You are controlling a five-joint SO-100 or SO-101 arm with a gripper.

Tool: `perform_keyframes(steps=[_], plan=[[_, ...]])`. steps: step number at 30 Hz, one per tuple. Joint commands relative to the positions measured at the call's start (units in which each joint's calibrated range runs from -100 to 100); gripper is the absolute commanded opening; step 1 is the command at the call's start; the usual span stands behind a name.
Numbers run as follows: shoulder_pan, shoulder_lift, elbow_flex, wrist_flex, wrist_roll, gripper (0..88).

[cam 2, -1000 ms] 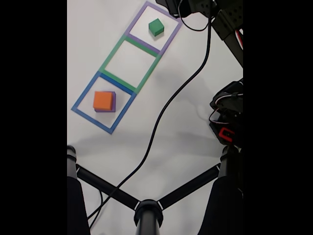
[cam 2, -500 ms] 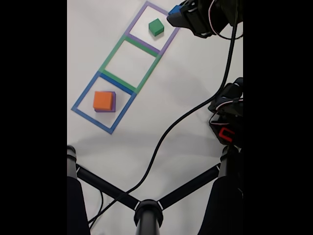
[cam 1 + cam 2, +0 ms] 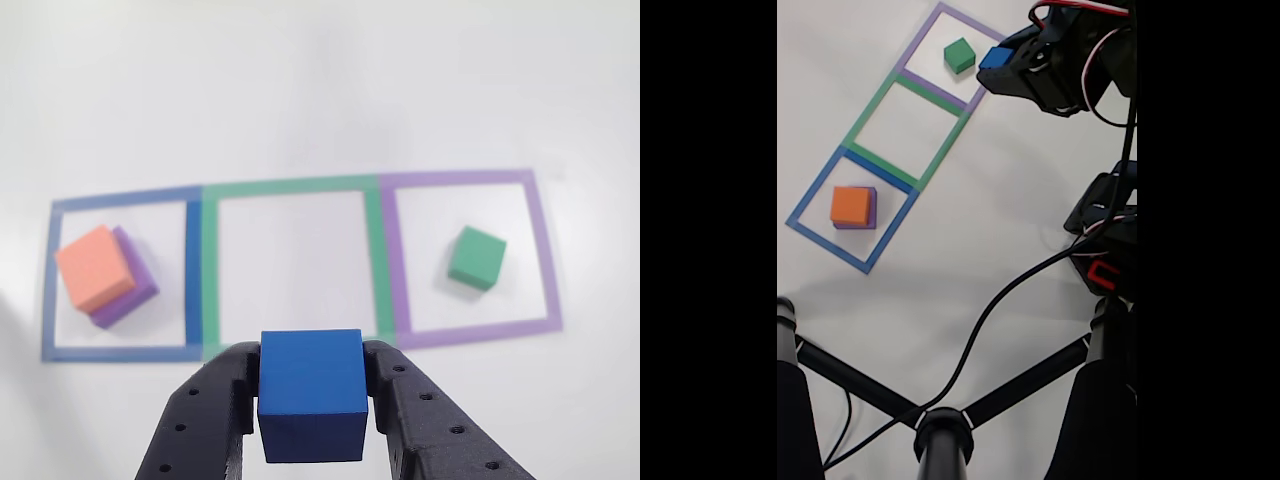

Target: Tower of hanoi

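A: Log the surface first. What carries everything?

B: A white matte desk (image 3: 940, 260). Three flat square tape outlines lie on it edge to edge in a row: blue tape outline (image 3: 120, 275), green tape outline (image 3: 290, 265), purple tape outline (image 3: 470, 255). In the fixed view the row runs diagonally from the left side of the desk toward its top edge.

A: Blocks, largest down.

B: The large purple square foam block (image 3: 133, 285) sits inside the blue outline, flat on the desk. The salmon-orange square foam block (image 3: 95, 267) lies on top of it, offset and turned a little, so a purple strip shows along two sides in the other view. In the fixed view the orange block (image 3: 850, 205) covers nearly all of the purple one.

A: Green?

B: The green square foam block (image 3: 476, 257) stands alone inside the purple outline, clear of the tape on all sides. In the fixed view it is nearest the top edge of the desk (image 3: 959, 54). The green outline between the two holds no block.

A: Smallest, and the end effector?

B: The small blue foam cube (image 3: 311, 394) is clamped between the two black perforated fingers (image 3: 210, 420) of the black gripper (image 3: 311, 400). The jaws are closed to the cube's width, pressing its left and right faces. The cube is off the desk. In the fixed view the cube (image 3: 994, 58) is just beside the purple outline's right border, near the green block but apart from it.
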Motion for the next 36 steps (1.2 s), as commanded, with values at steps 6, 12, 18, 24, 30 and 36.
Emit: perform_keyframes(steps=[6, 12, 18, 24, 30, 36], plan=[[0.61, -6.81, 38.86, -38.71, 0.00, 2.2], [-0.45, -4.73, 60.30, -66.55, 0.00, 2.5], [-1.52, 3.52, 72.94, -92.05, 0.00, 2.7], [-2.51, 17.14, 82.02, -117.46, 0.00, 2.8], [-2.82, 31.01, 83.57, -132.52, 0.00, 2.8], [-2.74, 43.27, 80.39, -142.15, 0.00, 3.1]])
